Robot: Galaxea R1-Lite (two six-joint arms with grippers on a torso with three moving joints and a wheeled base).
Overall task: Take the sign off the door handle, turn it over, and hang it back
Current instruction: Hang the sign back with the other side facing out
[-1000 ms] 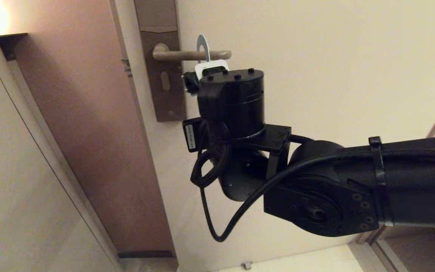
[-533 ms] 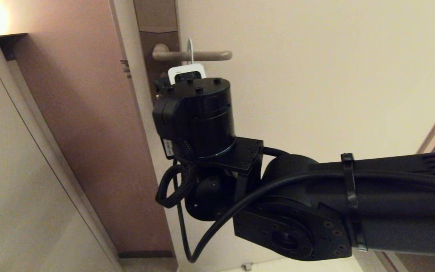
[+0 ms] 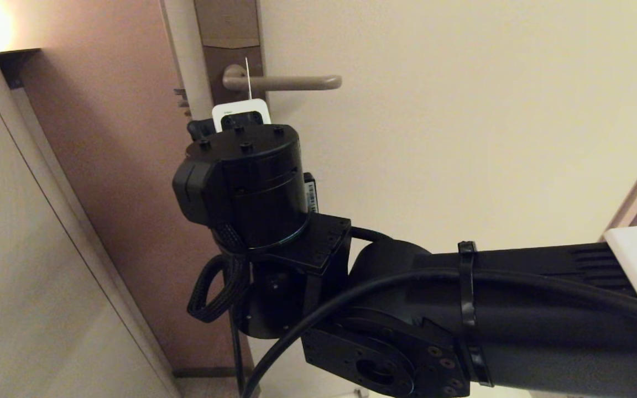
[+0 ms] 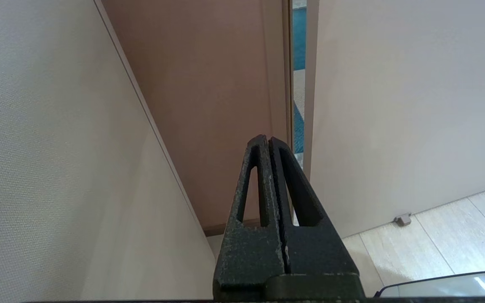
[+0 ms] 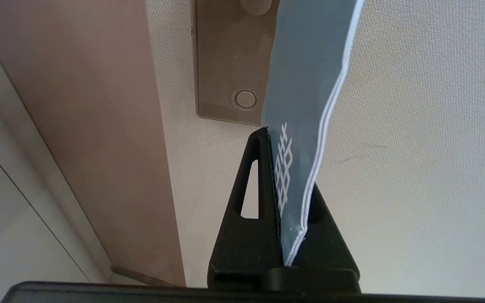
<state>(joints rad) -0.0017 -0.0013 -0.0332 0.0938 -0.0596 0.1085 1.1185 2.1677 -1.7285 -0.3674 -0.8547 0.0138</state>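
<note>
Teal sign (image 5: 305,84) pinched edge-on between right gripper (image 5: 286,176) jaws, below door handle (image 3: 285,83); left gripper (image 4: 267,143) jaws pressed together.

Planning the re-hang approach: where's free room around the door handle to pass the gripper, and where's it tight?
Free: bare door face right of and below the door handle. Tight: lock plate end, where the right gripper holds the sign near the door edge.

Head camera looking down at the door from above, right wrist camera close beneath the lock plate (image 5: 230,59), left wrist camera low, facing the door edge (image 4: 310,84), all sharing the door.
</note>
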